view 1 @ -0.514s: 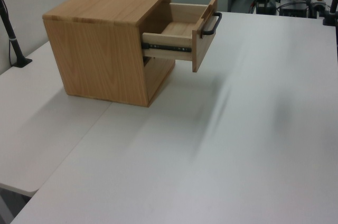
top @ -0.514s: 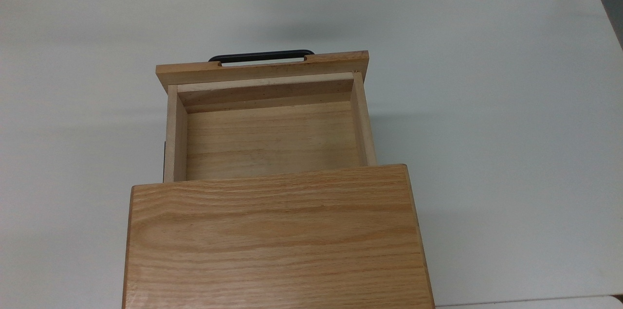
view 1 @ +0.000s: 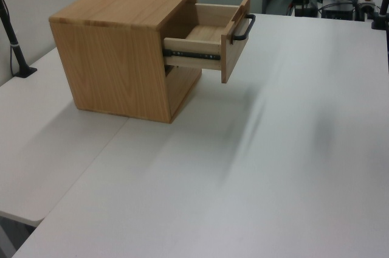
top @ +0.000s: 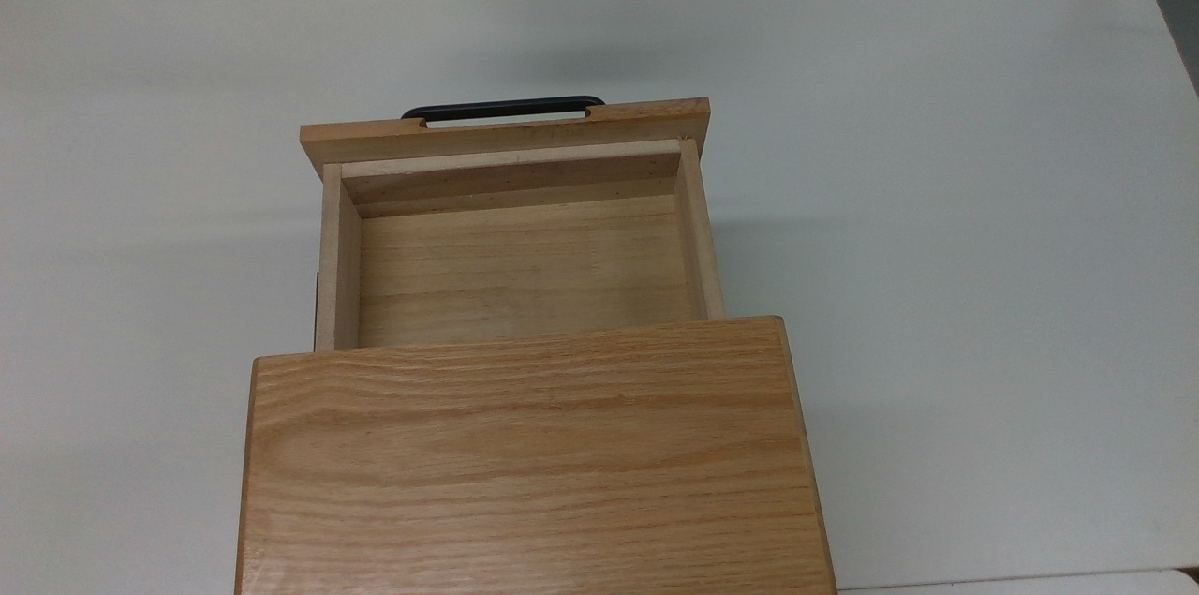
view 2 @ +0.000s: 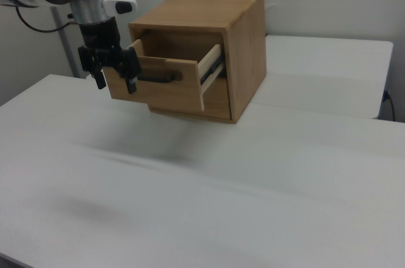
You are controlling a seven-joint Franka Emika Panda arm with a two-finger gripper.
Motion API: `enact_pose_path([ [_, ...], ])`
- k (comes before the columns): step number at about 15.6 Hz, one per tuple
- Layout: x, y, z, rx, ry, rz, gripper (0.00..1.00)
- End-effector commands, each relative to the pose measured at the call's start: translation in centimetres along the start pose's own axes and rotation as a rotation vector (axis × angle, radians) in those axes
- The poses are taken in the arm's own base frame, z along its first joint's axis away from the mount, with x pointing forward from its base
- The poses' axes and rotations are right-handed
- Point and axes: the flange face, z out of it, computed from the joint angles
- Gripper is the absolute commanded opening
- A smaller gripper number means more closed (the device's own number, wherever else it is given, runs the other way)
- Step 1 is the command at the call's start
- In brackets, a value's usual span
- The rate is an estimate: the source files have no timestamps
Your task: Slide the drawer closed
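Light wooden box-shaped drawer (top: 525, 267) with a thin black metal bar handle (top: 503, 108) stands pulled well out of the grained oak cabinet (top: 529, 464) on the white tabletop (top: 937, 201); closure is not begun. In the right view the black two-finger gripper (view 2: 114, 73) hangs in front of the front panel, fingers (view 2: 131, 75) spread apart, gripping nothing; the whole inward slide remains.

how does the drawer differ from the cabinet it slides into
The drawer is an open-topped, empty tray pulled out; the cabinet has a solid flat top. The drawer is smaller and hangs above the table; the cabinet rests on it. Only the drawer has a black handle. Both are light wood.
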Motion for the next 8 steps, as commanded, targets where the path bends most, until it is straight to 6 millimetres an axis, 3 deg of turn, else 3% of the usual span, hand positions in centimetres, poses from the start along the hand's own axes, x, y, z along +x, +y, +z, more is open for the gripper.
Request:
enact_pose_path([
  [1, 0.5, -0.1, -0.3, -0.001, 0.012, 0.007, 0.61],
  [2, 0.5, -0.1, -0.3, -0.001, 0.014, 0.006, 0.38],
  [4, 0.6, -0.1, -0.2, 0.009, 0.012, 0.003, 0.05],
  [5, 0.6, -0.2, -0.1, 0.015, 0.012, 0.003, 0.0],
  [8, 1.8, -0.2, 1.6, 0.017, -0.017, 0.004, 0.0],
])
